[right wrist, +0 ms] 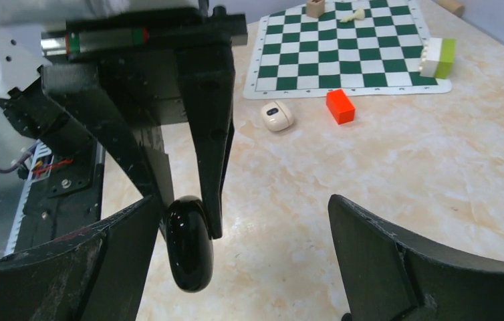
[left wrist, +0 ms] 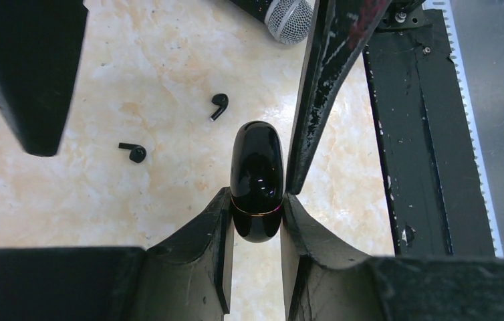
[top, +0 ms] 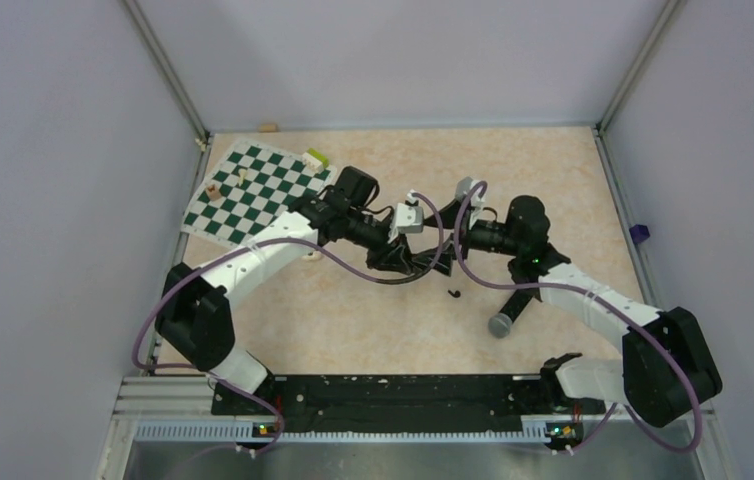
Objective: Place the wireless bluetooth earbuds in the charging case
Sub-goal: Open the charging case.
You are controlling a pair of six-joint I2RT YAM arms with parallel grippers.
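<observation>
I have my left gripper (left wrist: pixel 256 202) clamped on the charging case (left wrist: pixel 256 164). My right gripper (right wrist: pixel 263 251) stands wide apart, with the case just inside one finger. Both earbuds (left wrist: pixel 219 105) lie on the table (left wrist: pixel 136 67) beyond the left fingertips, apart from them.

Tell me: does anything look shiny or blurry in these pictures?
Left wrist view: the glossy charging case carries bright glints; the dark finger at upper left is soft-edged. Right wrist view: the case mirrors light too. Top external view: even light, no glare.
</observation>
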